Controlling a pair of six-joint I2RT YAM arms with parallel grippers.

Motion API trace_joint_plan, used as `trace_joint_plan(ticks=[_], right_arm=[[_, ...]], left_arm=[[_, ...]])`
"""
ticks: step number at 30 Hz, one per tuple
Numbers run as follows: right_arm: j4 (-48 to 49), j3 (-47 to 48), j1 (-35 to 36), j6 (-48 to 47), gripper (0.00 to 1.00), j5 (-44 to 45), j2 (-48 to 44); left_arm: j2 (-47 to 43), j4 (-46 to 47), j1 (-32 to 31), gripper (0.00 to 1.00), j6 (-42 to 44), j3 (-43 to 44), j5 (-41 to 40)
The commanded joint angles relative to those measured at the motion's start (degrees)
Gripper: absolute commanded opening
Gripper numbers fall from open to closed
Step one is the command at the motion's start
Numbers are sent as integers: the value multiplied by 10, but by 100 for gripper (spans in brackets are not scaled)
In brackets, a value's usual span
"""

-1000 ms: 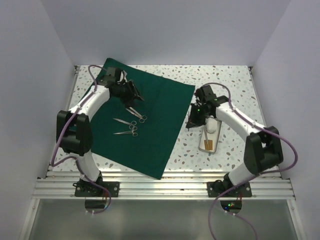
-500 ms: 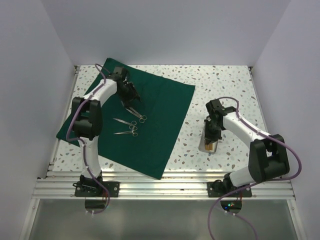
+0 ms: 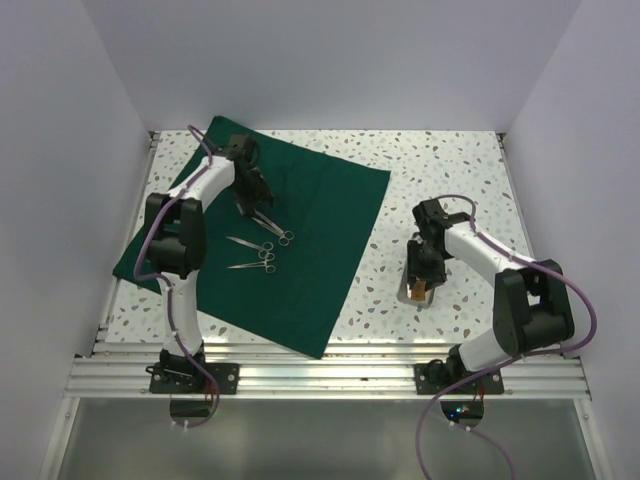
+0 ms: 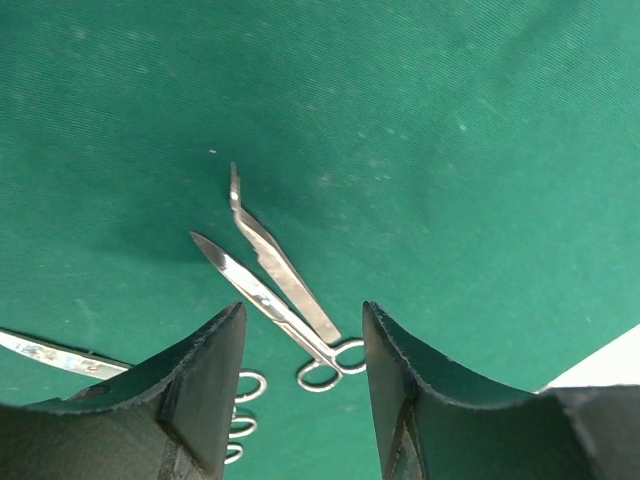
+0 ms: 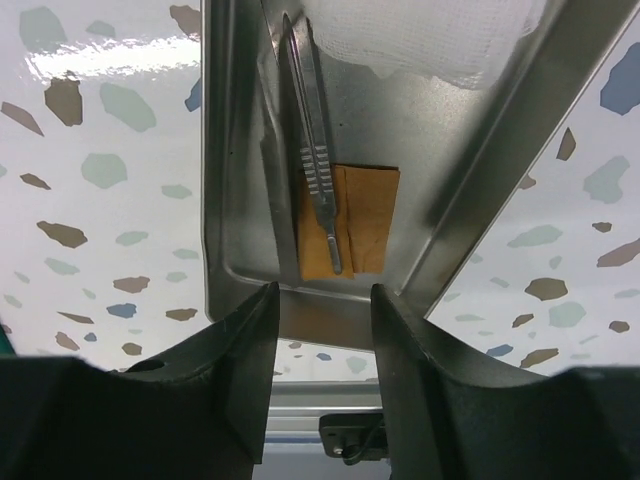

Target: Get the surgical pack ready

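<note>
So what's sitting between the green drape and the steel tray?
Nothing. In the top view, only bare speckled tabletop separates the green drape from the steel tray, which the right end effector hovers over.

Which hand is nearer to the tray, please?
Right. The right hand hovers directly above the tray; the left hand is well away, over the scissors on the drape.

Scissors (image 4: 281, 288) lie on flat green drape (image 3: 325, 225); tray (image 5: 228, 170) holds gauze (image 5: 425, 35), scalpel handle (image 5: 313, 150).
</note>
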Motion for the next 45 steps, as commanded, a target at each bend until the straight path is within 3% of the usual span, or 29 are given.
trace_joint_plan(ticks=[1,16,19,21,27,31,34,38,45], right_arm=[[-4,20,-1,-9,47,16,-17],[-36,54,-1,-4,46,-10,-100],[-36,58,-2,-9,46,-37,-101],[-35,70,-1,-14,46,-57,-95],[5,125,7,-19,48,-196,-55],[54,156,42,-8,63,-282,-23],[141,162,78,59,71,-387,8],[323,158,138,158,80,-433,53],[434,177,163,236,81,-468,110]], left_arm=[[9,-15,1,53,-13,21,-33],[65,-2,0,35,-19,66,-35],[68,4,0,18,-13,67,-25],[67,7,0,1,-2,67,-6],[13,17,0,0,24,30,28],[-82,48,-2,0,31,-28,70],[-139,66,-10,0,24,-70,128],[-197,94,-45,0,-5,-135,195],[-266,117,-115,0,-42,-186,218]])
